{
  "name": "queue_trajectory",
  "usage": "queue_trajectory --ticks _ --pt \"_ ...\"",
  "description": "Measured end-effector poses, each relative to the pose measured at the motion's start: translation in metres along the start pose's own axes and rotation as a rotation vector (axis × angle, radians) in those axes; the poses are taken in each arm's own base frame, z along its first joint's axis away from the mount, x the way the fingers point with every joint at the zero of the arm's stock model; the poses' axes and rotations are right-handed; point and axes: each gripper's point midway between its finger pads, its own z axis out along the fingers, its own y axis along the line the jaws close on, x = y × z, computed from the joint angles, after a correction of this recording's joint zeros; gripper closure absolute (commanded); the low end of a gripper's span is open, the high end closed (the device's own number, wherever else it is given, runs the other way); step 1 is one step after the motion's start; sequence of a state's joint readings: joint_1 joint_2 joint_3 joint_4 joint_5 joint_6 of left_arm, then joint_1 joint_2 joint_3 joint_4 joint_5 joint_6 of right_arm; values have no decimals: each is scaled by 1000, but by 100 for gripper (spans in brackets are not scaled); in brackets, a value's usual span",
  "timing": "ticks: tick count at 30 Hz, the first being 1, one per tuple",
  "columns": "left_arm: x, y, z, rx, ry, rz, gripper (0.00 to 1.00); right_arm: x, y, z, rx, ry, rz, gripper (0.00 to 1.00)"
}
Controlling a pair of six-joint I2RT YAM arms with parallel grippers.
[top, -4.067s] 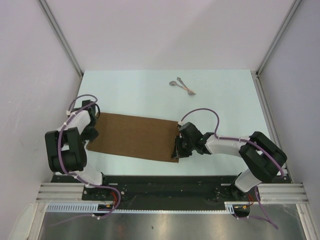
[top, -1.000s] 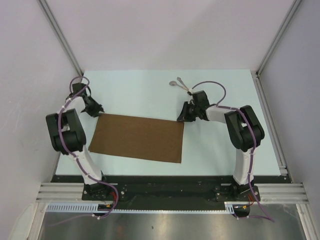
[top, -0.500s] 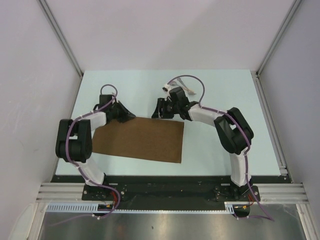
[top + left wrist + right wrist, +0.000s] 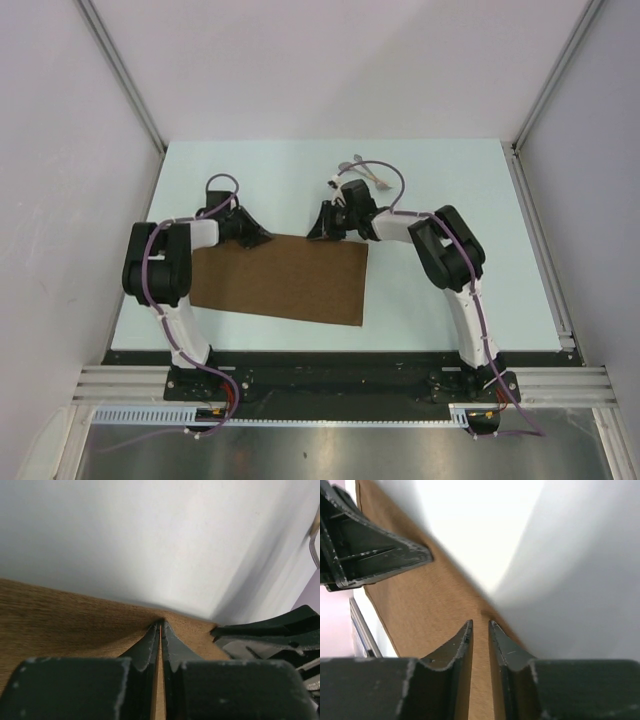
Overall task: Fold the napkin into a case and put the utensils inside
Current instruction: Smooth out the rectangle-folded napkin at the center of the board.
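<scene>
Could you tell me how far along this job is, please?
Done: the brown cloth napkin lies as a flat rectangle. In hand: the left claw pinches its far edge; the right claw straddles that edge, grip unclear. Left: narrowing it into a case, then inserting the two silvery metal utensils lying beyond.

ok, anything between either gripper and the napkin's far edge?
Nothing visible. The left gripper is shut on the napkin at its far edge, and the cloth is puckered there. The right gripper straddles the same edge with a narrow gap; whether it grips is unclear. The utensils lie farther back on the table, off the cloth.
</scene>
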State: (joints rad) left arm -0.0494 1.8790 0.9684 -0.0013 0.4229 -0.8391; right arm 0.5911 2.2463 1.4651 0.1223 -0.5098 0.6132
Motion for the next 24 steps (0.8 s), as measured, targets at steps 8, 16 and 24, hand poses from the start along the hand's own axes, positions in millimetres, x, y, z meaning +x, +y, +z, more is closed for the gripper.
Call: queue_trajectory --ticks 8,16,24 --pt "-32 20 -11 -47 -56 -72 93 -11 -55 -54 25 -72 87 78" --pt "-49 26 -20 -113 -82 -26 87 -24 -102 -114 184 -135 110 74" --pt "-77 20 -37 -107 -119 20 89 -43 -42 -130 184 -161 -14 64"
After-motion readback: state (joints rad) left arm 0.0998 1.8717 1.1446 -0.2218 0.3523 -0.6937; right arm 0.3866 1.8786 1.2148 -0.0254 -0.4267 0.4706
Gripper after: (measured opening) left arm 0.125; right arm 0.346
